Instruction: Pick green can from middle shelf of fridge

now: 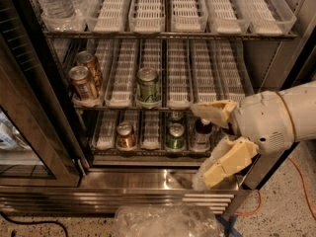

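Two lower cans (175,136) sit nearer the wide-open gripper (196,146) than the green can (148,84); it may grab from the wrong shelf.

Cream pincer (200,144) lower right, green can (148,85)

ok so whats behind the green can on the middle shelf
Behind the muted green drink can, its clear plastic lane tray shows only white ribbed strip, no more cans. The stretch right behind the can is covered. The cream two-finger claw hangs open, lower right.
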